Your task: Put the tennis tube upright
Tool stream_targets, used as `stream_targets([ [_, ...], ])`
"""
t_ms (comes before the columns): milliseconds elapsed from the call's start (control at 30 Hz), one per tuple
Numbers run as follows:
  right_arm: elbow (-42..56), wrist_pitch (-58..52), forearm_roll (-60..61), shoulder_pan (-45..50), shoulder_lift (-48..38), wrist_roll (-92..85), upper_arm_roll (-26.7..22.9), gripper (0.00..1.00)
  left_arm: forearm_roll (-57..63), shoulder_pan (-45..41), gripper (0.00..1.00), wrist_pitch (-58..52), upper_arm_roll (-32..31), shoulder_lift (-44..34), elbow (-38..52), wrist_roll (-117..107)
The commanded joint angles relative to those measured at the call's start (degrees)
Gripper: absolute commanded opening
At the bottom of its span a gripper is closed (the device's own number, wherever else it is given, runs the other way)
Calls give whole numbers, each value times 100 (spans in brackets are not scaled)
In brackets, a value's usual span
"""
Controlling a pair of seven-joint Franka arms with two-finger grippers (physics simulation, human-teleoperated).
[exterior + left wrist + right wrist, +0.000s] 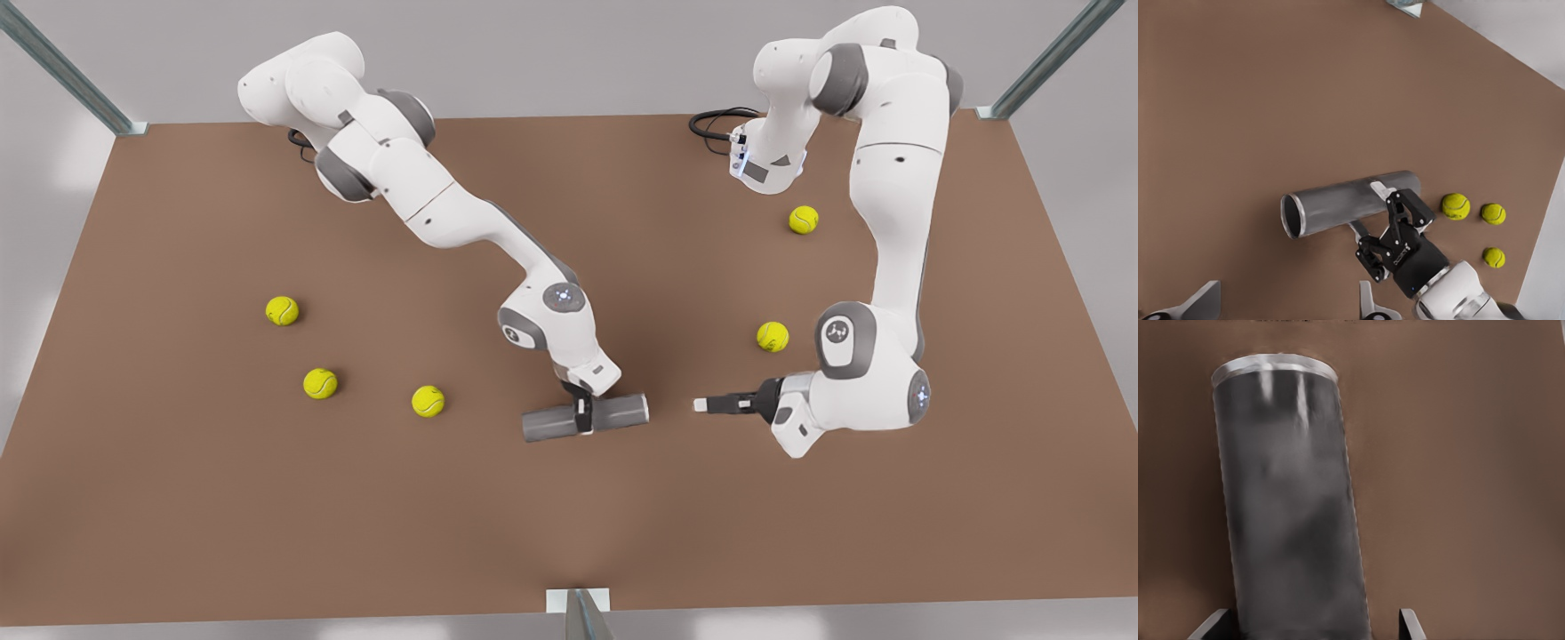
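Nearest the front edge of the counter [267, 533], the tube [613, 413] lies on its side, long axis running across the front view, its silver rim [1290, 217] at the end toward the front view's right.

The right gripper [584, 416] comes down on it from above at about mid-length and straddles it. Its jaws are apart: in the right wrist view one finger [1408, 623] stands clear of the tube's wall while the other sits against or just beside it, so I judge the grasp is not yet closed.

The left gripper [702, 405] hangs low just beside the rim end, pointing along the tube, spread wide and holding nothing. It waits.

The step in hand looks like the grasp. To do it well:
- Centre the jaws so both pads meet the wall together; otherwise the round tube may roll aside.
- Squeeze across the widest part, firmly, since the matte wall may slip while tipping.
- Lift a little before rotating, so the lower end does not drag.
- Set one end flat on the counter and release only once it stands steady.
- Keep the left gripper out of the swing.

Farther back, five balls [428, 401] lie scattered, all well apart from the tube.
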Motion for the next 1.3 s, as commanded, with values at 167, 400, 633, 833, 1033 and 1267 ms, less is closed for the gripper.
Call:
stream_targets([
  [167, 0, -425, 248, -81, -438, -292, 247, 100, 229, 19, 100, -1101, 583, -602, 33, -233],
  [400, -896, -4319, 2956, -3113, -3664, 1897, 221, 100, 704, 19, 100, -1400, 583, -681, 33, -189],
  [633, -2830, -4135, 2982, -4177, -5079, 3513, -17, 100, -70, -69, 100, -328, 250, -136, 60, -145],
  [833, -2733, -4302, 2982, -4168, -5079, 4235, -17, 100, -536, -86, 100, 753, -375, 655, 253, 75],
  [1033, -2759, -4293, 2982, -4291, -5062, 4156, -25, 100, -1696, -130, 100, 1896, -630, 656, -634, 822],
  [1267, -2795, -4390, 2965, -4704, -4939, 4147, -43, 100, -2504, -86, 100, 2467, -559, 295, -1566, 1947],
])
